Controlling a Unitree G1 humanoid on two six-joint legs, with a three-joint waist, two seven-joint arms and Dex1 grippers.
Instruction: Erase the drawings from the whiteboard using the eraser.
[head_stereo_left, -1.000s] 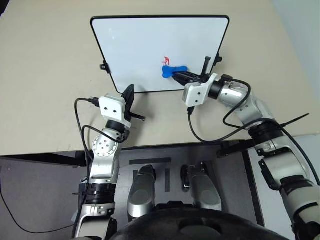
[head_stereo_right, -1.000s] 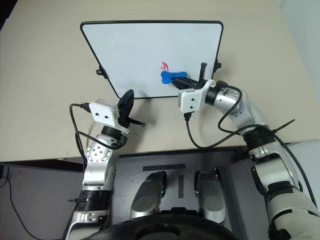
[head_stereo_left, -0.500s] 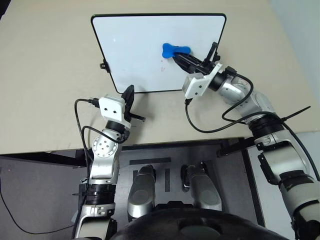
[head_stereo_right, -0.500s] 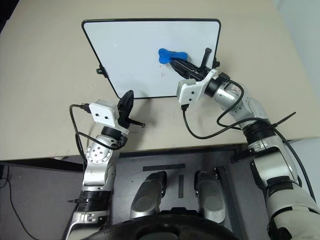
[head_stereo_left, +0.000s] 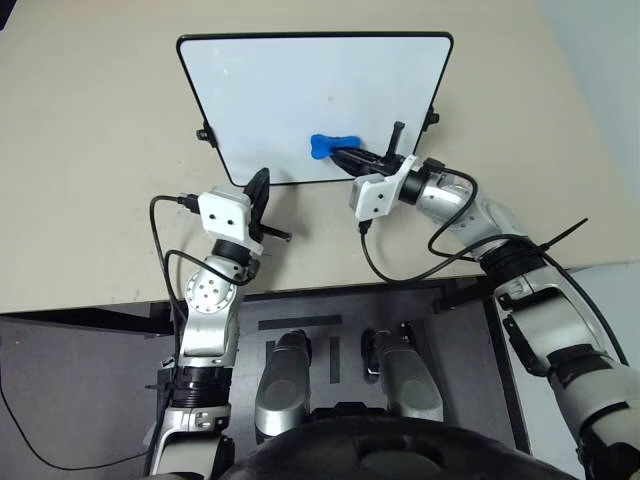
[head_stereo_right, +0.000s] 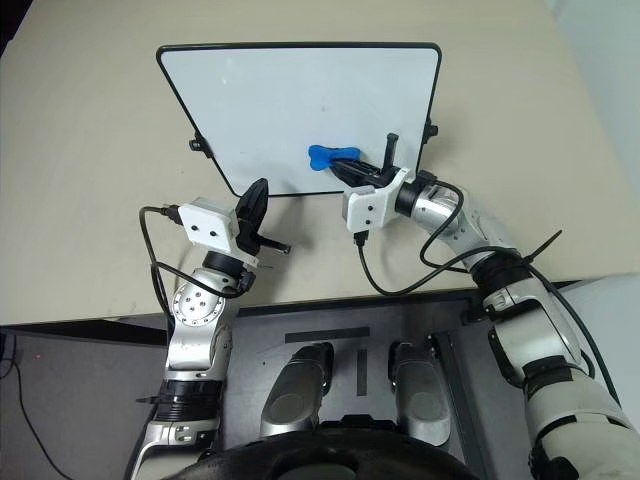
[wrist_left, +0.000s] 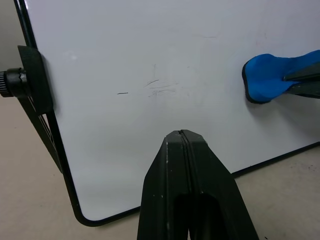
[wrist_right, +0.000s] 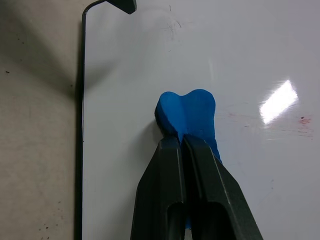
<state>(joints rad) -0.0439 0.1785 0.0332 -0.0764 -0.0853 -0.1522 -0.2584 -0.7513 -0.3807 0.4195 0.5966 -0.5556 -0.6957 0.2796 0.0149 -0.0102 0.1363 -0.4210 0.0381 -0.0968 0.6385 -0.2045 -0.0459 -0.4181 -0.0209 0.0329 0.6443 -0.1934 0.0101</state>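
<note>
Left eye view: the whiteboard (head_stereo_left: 290, 90) stands propped at an angle on the beige table (head_stereo_left: 90, 150), and the right gripper (head_stereo_left: 345, 155) has its two black fingers pinched tight on the blue eraser (head_stereo_left: 332, 145), which rests on the board's near half, a little right of centre. The left gripper (head_stereo_left: 257, 190) hovers just off the board's near-left corner with its fingers pressed together and holding nothing.

From where I stand the red drawings look mostly wiped away. In the right wrist view only faint pinkish streaks (wrist_right: 250, 120) and a red speck (wrist_right: 302, 120) show beside the eraser, so I judge the wiping nearly done. To finish well, the eraser should stay flat on the surface and pass over those traces with steady pressure, in overlapping strokes.

The eraser sits close to the board's near edge (head_stereo_left: 300, 183), so strokes toward the robot have little room before the black frame. Far and left, the white surface lies open. On the right, the side clip (head_stereo_left: 432, 117) stands near the arm's path, so sweeps that way should stop short.
</note>
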